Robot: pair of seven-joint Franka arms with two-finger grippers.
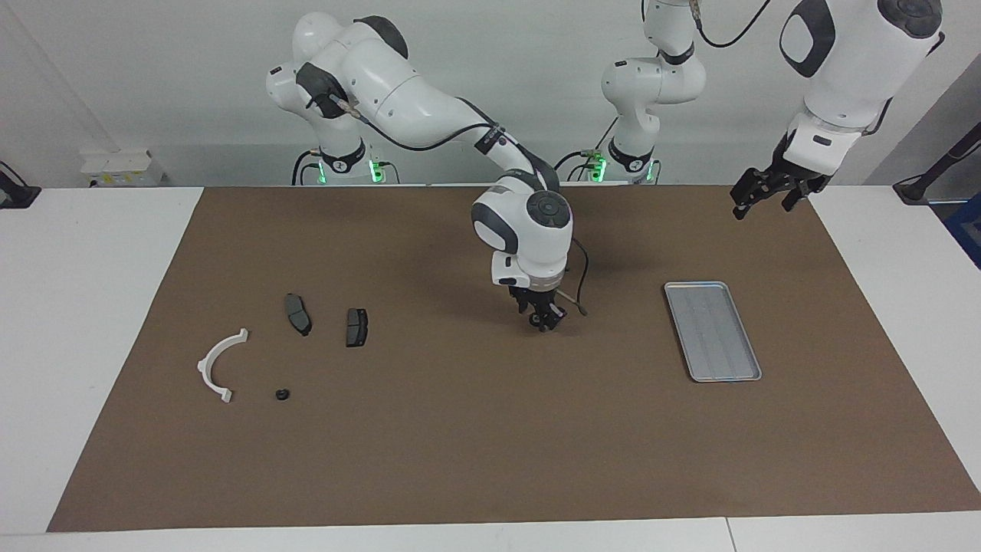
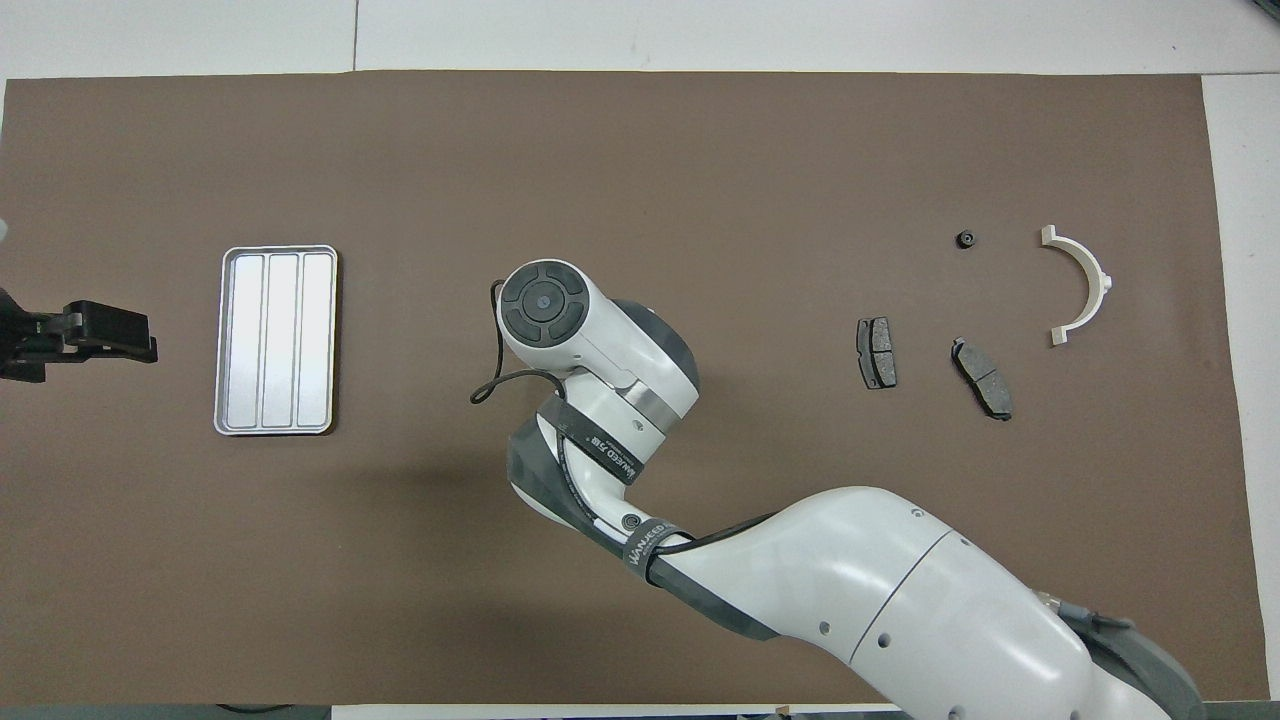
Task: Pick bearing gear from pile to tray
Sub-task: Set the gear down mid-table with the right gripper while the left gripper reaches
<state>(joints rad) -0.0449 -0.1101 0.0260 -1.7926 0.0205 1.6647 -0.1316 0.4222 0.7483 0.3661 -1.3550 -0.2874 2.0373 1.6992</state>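
Brown paper mat (image 1: 460,429) covers most of the white table (image 1: 92,322), and we see the right gripper (image 1: 546,322) low over bare mat about midway along the table, pointing straight down. Its fingers are too small and dark for us to call wide or narrow, and we cannot tell whether anything sits between them. In the overhead view the right arm's white wrist hides the gripper completely.

From that gripper toward the left arm's end of the table lies the flat rectangular silver-grey metal tray (image 1: 713,330) (image 2: 275,340) with rounded corners and lengthwise ridges; we see nothing in it.

From the gripper toward the right arm's end, well apart from it, we see the pile spread loose on the mat: two dark grey brake pads, one (image 1: 356,327) (image 2: 876,352) closest to the gripper and the other (image 1: 297,313) (image 2: 982,378) next along; then the small black round piece (image 1: 282,395) (image 2: 966,239), farther from the robots than both pads; and the white half-ring plastic bracket (image 1: 218,366) (image 2: 1080,283) lying flat, last in the row. None of these parts touch each other.

The left gripper (image 1: 770,192) (image 2: 100,333) hangs high in the air with its fingers spread wide, holding nothing, over the mat's edge at the left arm's end past the tray; that arm waits.
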